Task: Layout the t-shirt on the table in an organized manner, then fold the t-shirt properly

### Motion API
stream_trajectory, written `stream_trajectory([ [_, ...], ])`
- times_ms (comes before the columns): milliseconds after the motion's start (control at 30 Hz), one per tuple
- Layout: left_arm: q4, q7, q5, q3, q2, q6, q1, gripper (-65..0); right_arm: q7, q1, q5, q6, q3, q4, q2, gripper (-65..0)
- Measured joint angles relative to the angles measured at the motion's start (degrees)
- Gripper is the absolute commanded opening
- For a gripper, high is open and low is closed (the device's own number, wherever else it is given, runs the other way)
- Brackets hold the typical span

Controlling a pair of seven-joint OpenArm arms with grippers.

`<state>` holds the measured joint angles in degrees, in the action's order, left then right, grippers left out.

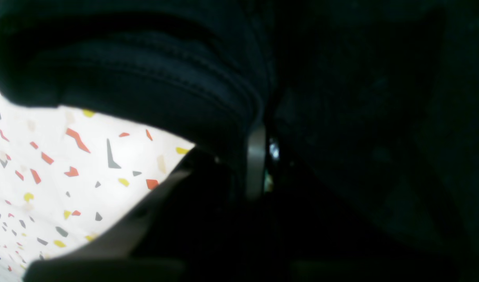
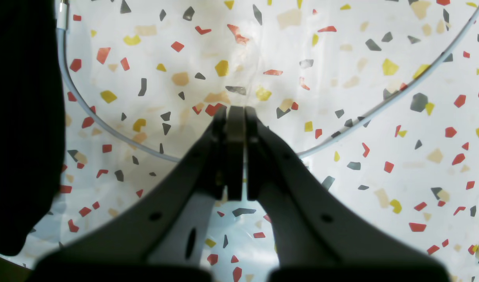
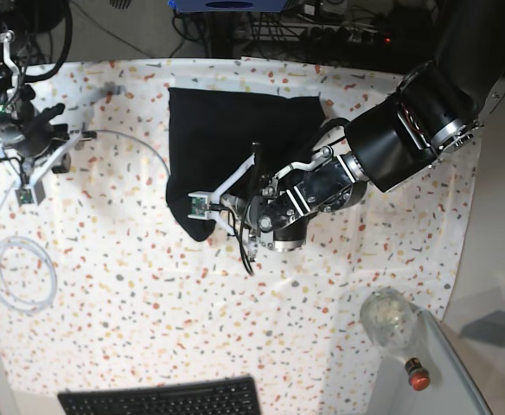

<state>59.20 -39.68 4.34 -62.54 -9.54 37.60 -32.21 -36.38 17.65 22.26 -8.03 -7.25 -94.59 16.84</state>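
Clearly the left tool (image 3: 202,210) pinches the t-shirt (image 3: 235,138) hem; right tool (image 2: 235,117) pressed together, well apart

No legible text or labels

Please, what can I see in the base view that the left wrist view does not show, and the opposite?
Only the base view shows the whole scene: both arms, the shut right gripper holding nothing, a white cable, the keyboard and much of the t-shirt's outline. Only the left wrist view shows, close up, the stitched hem bunched at the left gripper, which is shut on it. Both show the black t-shirt on the speckled table.
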Motion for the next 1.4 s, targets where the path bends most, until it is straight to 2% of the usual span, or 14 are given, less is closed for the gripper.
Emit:
stream_trajectory([
  [133, 0.1, -2.1, 0.4, 0.0, 0.0, 0.2, -0.7, -65.0, 0.0, 0.0, 0.0, 0.0, 0.0, 0.0, 0.0, -65.0],
  [333, 4.0, -3.5, 2.9, -0.1, -0.7, 0.8, -3.4, -27.5, 0.0, 0.0, 0.0, 0.0, 0.0, 0.0, 0.0, -65.0],
  [433, 5.5, -3.4, 3.9, -0.1, -0.3, 0.8, -5.2, -16.8, 0.0, 0.0, 0.0, 0.0, 0.1, 0.0, 0.0, -65.0],
  [533, 5.9, -5.9, 4.7, -0.1, -0.3, 0.8, -6.1, -13.0, 0.0, 0.0, 0.0, 0.0, 0.1, 0.0, 0.0, -65.0],
  [633, 9.4, -8.9, 4.5, 1.0, -1.1, 0.8, -6.5, -16.1, 0.0, 0.2, -0.1, 0.0, 0.2, -0.4, 0.0, -65.0],
  [700, 14.6, -10.9, 5.0, 8.1, -1.3, 1.3, -5.6, -23.4, 0.1, 1.3, -0.3, 0.1, 0.4, -2.2, -0.1, -65.0],
  [733, 18.2, -12.9, 4.9, 12.5, -1.4, 1.2, -4.9, -29.0, 0.0, 2.3, -0.1, 0.2, 0.5, -3.9, 0.0, -65.0],
  [800, 26.5, -15.7, 4.5, 21.6, -1.7, 0.4, -3.0, -46.9, -0.3, 4.3, -0.1, 0.0, 0.6, -8.0, 0.0, -65.0],
  [833, 31.2, -16.9, 3.7, 26.3, -1.8, 0.3, -0.5, -59.1, -0.3, 5.5, -0.4, 0.3, 0.7, -10.5, 0.0, -65.0],
  [867, 35.2, -17.9, 3.7, 30.1, -2.2, -0.1, 2.0, -65.0, -0.2, 6.0, -0.3, 0.2, 1.4, -12.6, 0.2, -65.0],
  [967, 44.7, -19.8, 3.4, 38.4, -3.1, 0.1, 15.1, -65.0, 0.9, 8.1, -0.1, 0.0, 6.3, -18.8, 0.4, -65.0],
  [1067, 49.4, -19.8, 4.0, 42.7, -3.5, 0.6, 27.7, -65.0, -0.3, 9.4, -0.2, -0.1, 14.9, -18.8, 0.4, -65.0],
  [1233, 50.8, -9.5, 3.0, 49.4, -3.7, 0.1, 42.1, -65.0, 1.4, 8.0, -0.7, -0.1, 25.6, -18.6, 0.4, -65.0],
  [1400, 50.4, -4.5, -4.1, 52.2, -3.8, 0.2, 51.1, -65.0, 5.4, 5.9, 0.0, -0.3, 32.5, -16.6, 0.4, -65.0],
])
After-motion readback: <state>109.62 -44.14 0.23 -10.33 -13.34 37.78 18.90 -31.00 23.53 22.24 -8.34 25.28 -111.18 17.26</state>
